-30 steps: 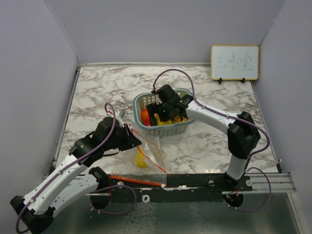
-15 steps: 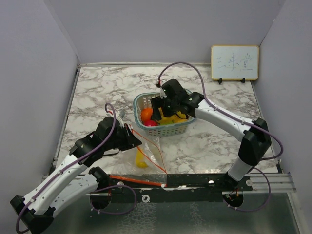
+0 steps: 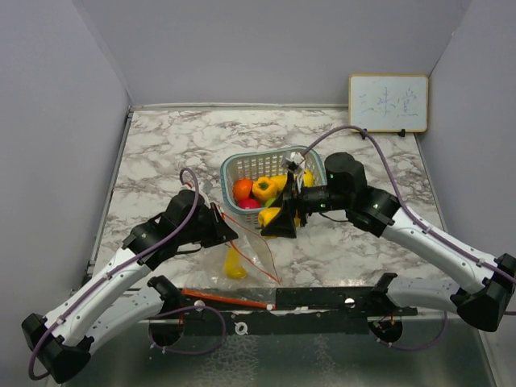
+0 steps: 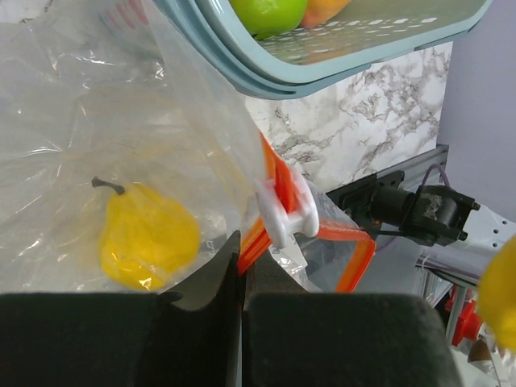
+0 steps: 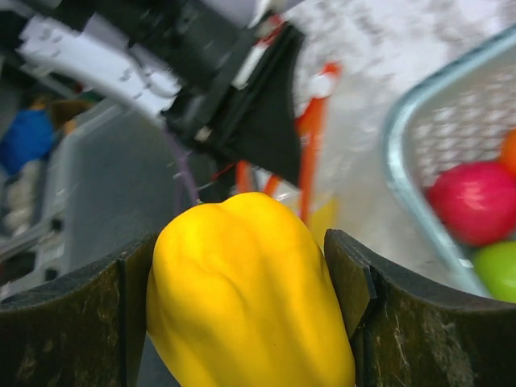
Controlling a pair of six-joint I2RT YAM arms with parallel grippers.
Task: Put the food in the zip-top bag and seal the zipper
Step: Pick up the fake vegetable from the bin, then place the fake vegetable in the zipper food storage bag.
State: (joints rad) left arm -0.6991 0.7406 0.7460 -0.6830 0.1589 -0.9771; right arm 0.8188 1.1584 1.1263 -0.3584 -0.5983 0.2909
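Yellow plastic leads the play: the right gripper (image 5: 246,322) is clamped around a yellow bell pepper (image 3: 269,216), holding it above the surface (image 3: 161,145), between the teal basket (image 3: 228,165) and the mouth of the zip-top bag (image 4: 97,121). The left gripper (image 4: 242,282) is pinched tight on the bag's edge beside the zipper (image 4: 274,169), propping the mouth open.

Score as I read it: one piece bagged, a yellow pear-shaped fruit (image 4: 149,238) lying inside the clear plastic. The basket holds an orange round one (image 3: 243,189), a second yellow-orange pepper (image 3: 264,189), a red ball (image 5: 476,201) and a green one (image 5: 500,270).

Early going, then. Several pieces are left to move, and the zipper is unsealed, its white slider (image 4: 284,211) sitting by the pinched end.
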